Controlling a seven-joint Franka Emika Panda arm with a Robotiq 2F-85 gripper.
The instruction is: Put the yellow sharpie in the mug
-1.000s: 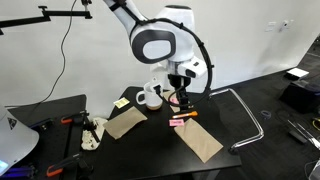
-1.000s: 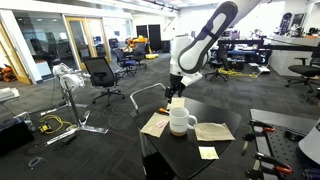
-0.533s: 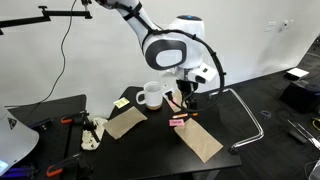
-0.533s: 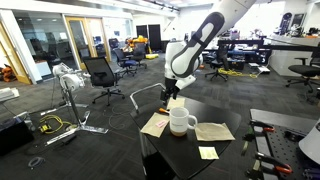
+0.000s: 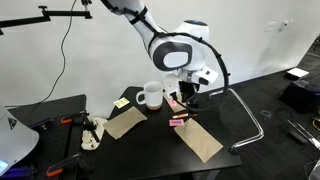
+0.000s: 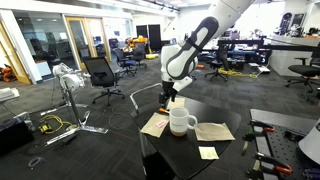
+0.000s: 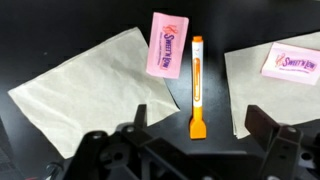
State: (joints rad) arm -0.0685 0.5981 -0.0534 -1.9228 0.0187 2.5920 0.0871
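Spanning the bottom of the wrist view, the tool (image 7: 200, 122) stands wide open, one finger (image 7: 140, 117) at lower left and its partner at lower right, with nothing gripped. The yellow sharpie (image 7: 197, 80) lies flat on the dark surface (image 7: 40, 25) at frame centre, running top to bottom, its solid yellow end lowest and set between the two fingers. It occupies the bare strip between two paper napkins, the left napkin (image 7: 85, 85) and the right napkin (image 7: 265, 95), close to the edge of each. Farther up the frame, a pink packet (image 7: 167, 43) overlaps the upper right corner of the left napkin, just beside the pen's upper end; a second pink packet (image 7: 293, 63) lies on the right napkin at the right edge. In both exterior views the tool (image 5: 186, 98) (image 6: 172, 97) hangs low over the surface, and the mug (image 5: 152, 96) (image 6: 181, 121), white and upright, stands near it among the napkins, with the sharpie outside it. In an exterior view a small yellow note (image 6: 208, 153) lies towards the lower edge of the surface
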